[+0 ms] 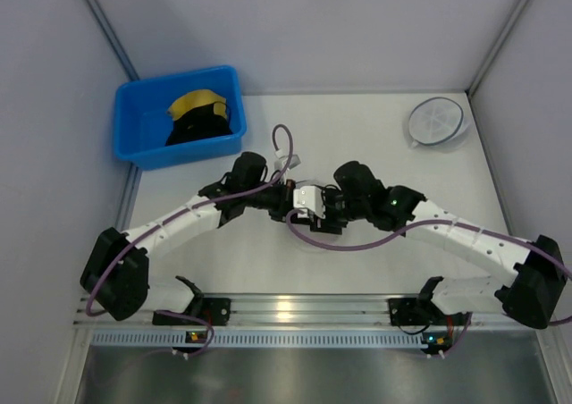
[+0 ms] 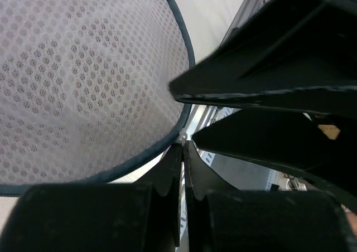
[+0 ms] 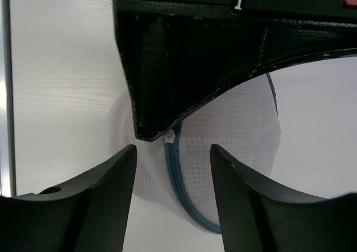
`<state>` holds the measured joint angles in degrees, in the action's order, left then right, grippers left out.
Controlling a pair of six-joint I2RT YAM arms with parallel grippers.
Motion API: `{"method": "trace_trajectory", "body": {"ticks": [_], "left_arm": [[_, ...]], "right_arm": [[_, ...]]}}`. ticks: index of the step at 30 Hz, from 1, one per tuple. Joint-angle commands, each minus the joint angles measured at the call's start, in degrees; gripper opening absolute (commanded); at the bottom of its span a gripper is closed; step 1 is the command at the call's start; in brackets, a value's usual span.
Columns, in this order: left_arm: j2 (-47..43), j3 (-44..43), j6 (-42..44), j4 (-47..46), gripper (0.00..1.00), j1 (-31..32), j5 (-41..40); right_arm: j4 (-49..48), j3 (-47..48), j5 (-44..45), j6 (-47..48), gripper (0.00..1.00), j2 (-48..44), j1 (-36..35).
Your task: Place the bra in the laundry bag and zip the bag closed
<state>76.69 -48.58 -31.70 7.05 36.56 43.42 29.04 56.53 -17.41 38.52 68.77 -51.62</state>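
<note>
The laundry bag [image 2: 83, 85] sits at the middle of the tabletop [image 1: 384, 158], and both arms reach in to meet over it. The left gripper [image 2: 183, 151] comes at the bag from its left. Its jaws are clenched tight on a small white tab at the bag's edge, right where the dark zipper rim [image 2: 188, 57] curves past. The right gripper [image 3: 173, 165] faces the bag from the other side with its jaws released. The two fingers [image 3: 120, 179] stand well apart, and the white mesh and a stretch of blue zipper show between them, just beyond the tips and untouched. The mesh is too cloudy to tell whether the bra lies inside. Beyond the bag and to its left stands a blue bin [image 1: 138, 127] holding a yellow garment [image 1: 198, 103] on top of a black garment [image 1: 201, 129]. Far to the bag's right, toward the back corner, lies a round white pouch [image 1: 436, 120] with a spoke pattern.
</note>
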Motion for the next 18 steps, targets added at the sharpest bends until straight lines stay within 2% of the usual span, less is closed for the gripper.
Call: {"method": "trace_trajectory", "body": {"ticks": [1,4,5,8,11,15,18], "left_arm": [[-1.1,1.3,-0.5,-3.8,0.00,0.2,1.5],[-2.2,2.7,0.3,-3.8,0.00,0.1,1.7],[-2.4,2.9,0.8,-3.1,0.00,0.1,1.6],[-3.0,2.8,3.5,0.3,0.00,-1.0,1.2],[-3.8,1.9,9.1,5.2,0.00,-3.3,0.1],[-3.8,0.6,19.6,11.5,0.00,-6.7,-2.6],[-3.9,0.7,23.1,14.0,0.00,-8.9,-4.3]], "right_arm": [[-6.1,-0.5,3.4,1.0,0.55,2.5,-0.9],[-7.7,-1.2,5.4,2.3,0.36,3.3,-1.0],[-7.8,-1.6,5.6,2.7,0.22,3.1,-1.0],[-8.2,-3.3,6.5,3.5,0.05,0.9,-1.1],[-8.6,-5.6,7.4,5.6,0.00,-2.6,-1.0],[-10.5,-10.5,7.5,8.5,0.00,-7.8,-0.9],[-13.7,-14.7,7.4,11.4,0.00,-10.1,-0.9]]}}
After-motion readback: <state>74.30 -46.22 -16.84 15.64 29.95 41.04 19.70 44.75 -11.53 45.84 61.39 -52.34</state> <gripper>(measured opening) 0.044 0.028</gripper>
